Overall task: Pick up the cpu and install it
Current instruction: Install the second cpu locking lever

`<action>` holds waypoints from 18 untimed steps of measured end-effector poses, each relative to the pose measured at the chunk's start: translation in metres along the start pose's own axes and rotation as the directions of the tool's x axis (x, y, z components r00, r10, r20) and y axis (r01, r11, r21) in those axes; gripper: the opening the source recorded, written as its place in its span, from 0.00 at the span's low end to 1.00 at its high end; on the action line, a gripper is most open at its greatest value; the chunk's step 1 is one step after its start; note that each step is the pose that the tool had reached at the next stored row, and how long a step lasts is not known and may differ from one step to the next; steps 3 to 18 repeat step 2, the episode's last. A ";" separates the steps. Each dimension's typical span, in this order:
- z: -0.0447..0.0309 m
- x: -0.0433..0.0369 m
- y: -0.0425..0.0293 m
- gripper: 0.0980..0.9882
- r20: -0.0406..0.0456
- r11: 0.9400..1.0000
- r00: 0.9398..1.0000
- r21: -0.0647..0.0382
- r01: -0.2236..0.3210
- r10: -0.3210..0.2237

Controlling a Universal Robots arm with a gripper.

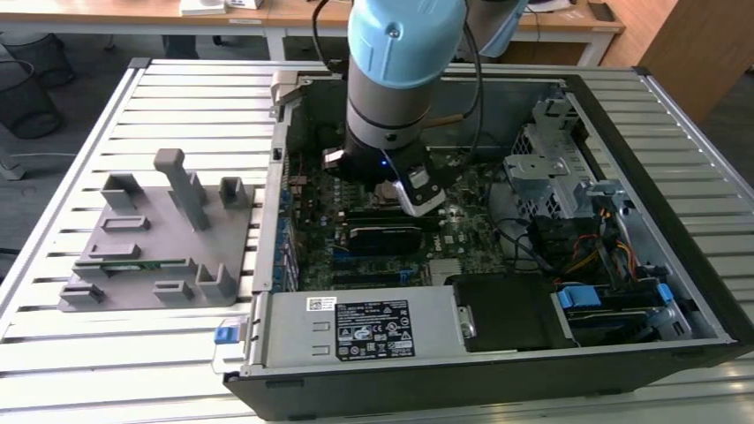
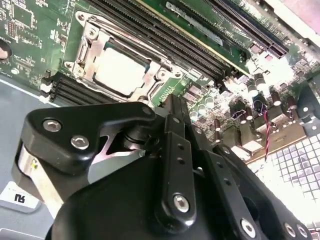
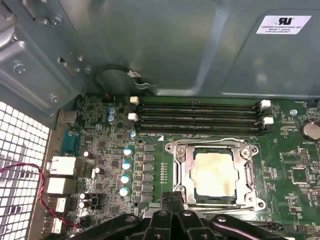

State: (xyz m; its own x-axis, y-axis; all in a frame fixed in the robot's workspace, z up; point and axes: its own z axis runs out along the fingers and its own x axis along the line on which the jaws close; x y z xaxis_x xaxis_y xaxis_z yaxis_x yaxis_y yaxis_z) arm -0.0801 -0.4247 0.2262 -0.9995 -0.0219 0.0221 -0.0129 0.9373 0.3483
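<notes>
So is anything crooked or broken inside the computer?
Nothing stands out. The cpu sits flat and square inside its metal socket frame on the green motherboard, edges lined up with the frame. The gripper is right beside the socket. No loose or broken bits show.

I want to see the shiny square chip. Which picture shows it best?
The first wrist view: the cpu sits flat in its socket, facing the camera. The second wrist view shows it tilted, above the gripper. In the exterior view the arm covers it.

Open computer case (image 1: 659, 132) is seen centre-right on slatted table (image 1: 177, 97); grey holder block (image 1: 165, 238) at left. Power supply (image 1: 353, 327) is located lower centre; empty memory slots (image 3: 200, 116) mid-frame.
</notes>
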 end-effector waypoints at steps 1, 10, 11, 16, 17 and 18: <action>0.0000 0.0000 0.0000 0.01 0.000 1.000 1.000 0.000 0.000 0.000; -0.0001 0.0000 0.0001 0.01 0.000 1.000 1.000 0.000 0.000 0.000; -0.0001 0.0000 0.0001 0.01 0.000 1.000 1.000 0.000 0.000 0.000; -0.0001 0.0000 0.0001 0.01 0.000 1.000 1.000 0.000 0.000 0.000; -0.0001 0.0000 0.0001 0.01 0.000 1.000 1.000 0.000 0.000 0.000; -0.0001 0.0000 0.0001 0.01 0.000 1.000 1.000 0.000 0.000 0.000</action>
